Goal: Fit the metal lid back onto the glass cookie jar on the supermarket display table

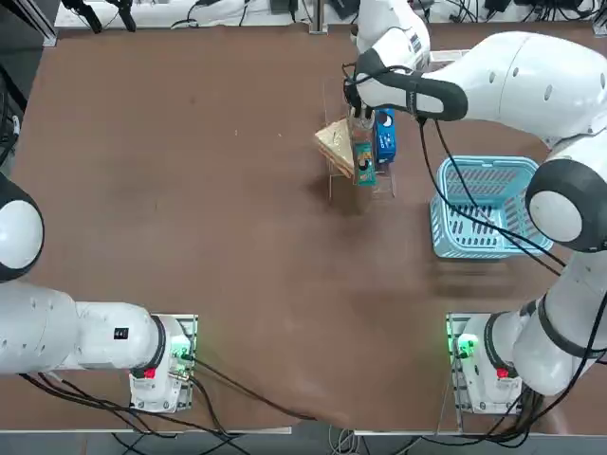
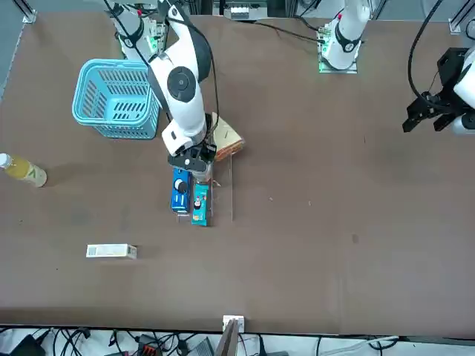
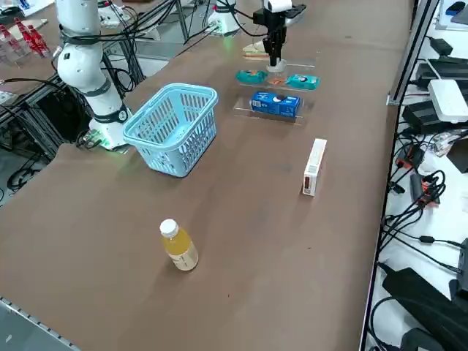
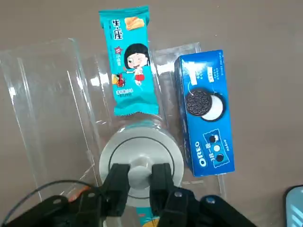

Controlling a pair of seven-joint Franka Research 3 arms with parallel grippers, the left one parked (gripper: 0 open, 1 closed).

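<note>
- Here we are, our right gripper (image 4: 140, 171) clenched on the metal lid's (image 4: 163, 149) knob, right over the glass cookie jar (image 4: 154, 124)!
- Seen from above, we've a teal packet (image 1: 365, 166) at six o'clock, blue box (image 1: 385, 137) at four.
- Farther out, four o'clock: our blue basket (image 1: 444, 226)!

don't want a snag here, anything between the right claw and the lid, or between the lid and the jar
Nothing visible in the way: the right claw is closed on the knob of the metal lid, right over the glass jar. The blue Oreo box stays off to one side.
</note>
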